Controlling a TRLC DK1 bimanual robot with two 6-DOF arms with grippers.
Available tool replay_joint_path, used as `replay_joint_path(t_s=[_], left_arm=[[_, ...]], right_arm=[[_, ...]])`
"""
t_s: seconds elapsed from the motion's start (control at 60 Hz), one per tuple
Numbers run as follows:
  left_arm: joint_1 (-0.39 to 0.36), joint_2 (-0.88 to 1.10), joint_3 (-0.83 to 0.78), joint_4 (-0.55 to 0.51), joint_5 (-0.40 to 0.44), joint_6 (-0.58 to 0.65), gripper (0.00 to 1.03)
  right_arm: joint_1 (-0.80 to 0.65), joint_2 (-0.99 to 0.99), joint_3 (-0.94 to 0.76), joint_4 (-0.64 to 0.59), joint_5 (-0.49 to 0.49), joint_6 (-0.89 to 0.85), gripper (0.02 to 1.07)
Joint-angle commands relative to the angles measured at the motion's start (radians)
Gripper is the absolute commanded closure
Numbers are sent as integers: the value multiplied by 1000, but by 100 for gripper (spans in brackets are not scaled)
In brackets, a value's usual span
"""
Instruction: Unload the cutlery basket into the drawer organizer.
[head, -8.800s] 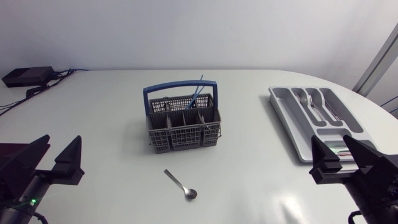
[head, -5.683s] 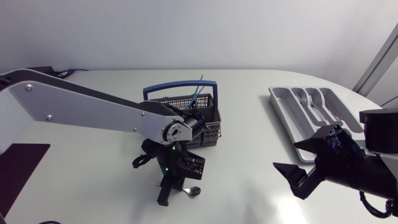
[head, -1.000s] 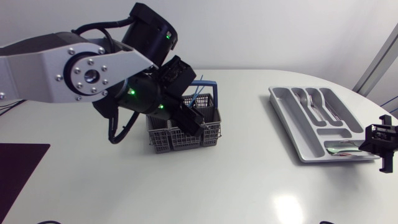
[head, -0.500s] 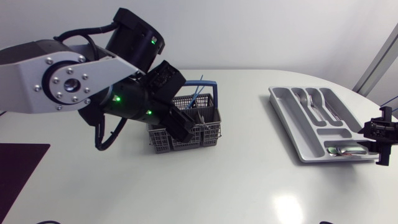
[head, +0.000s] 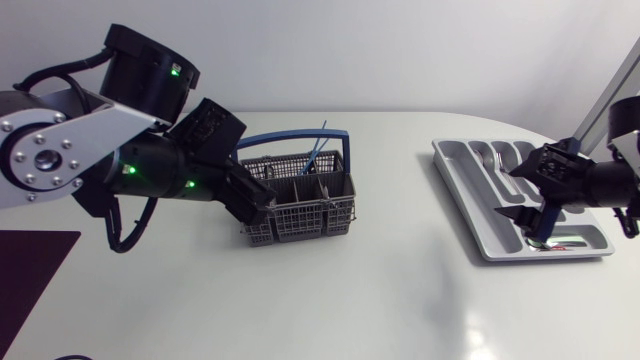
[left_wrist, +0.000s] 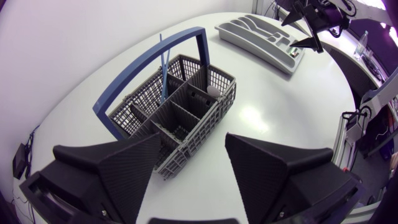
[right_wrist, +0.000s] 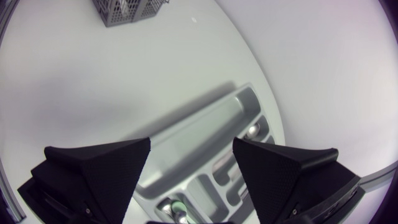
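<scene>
Here the left pincer gapes wide beside the cutlery basket

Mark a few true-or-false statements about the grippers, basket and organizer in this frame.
1. The left gripper is open, with the cutlery basket ahead of it. True.
2. The right gripper is shut on a spoon. False: it is open and empty, over the drawer organizer.
3. The cutlery basket lies tipped on its side. False: it stands upright, handle up.
4. The drawer organizer holds some cutlery. True.
</scene>
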Motion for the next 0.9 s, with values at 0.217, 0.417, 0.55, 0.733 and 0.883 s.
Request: replay_joint_path(t_s=[0.217, 0.417, 0.55, 0.733, 0.883], left_arm=[[-28, 13, -28, 38, -1, 58, 29], [-19, 13, -93, 94, -1, 77, 29], [-11, 13, -129, 133, -1, 92, 29], [-5, -16, -206, 206, -1, 143, 29], [-8, -67, -275, 291, 2, 206, 29]], right_arm=[[423, -53, 49, -140, 73, 645, 16], [607, 43, 213, -261, 91, 905, 21], [677, 157, 348, -327, 90, 1044, 21], [760, 306, 505, -382, 84, 1173, 31], [780, 422, 606, -397, 84, 1262, 45]])
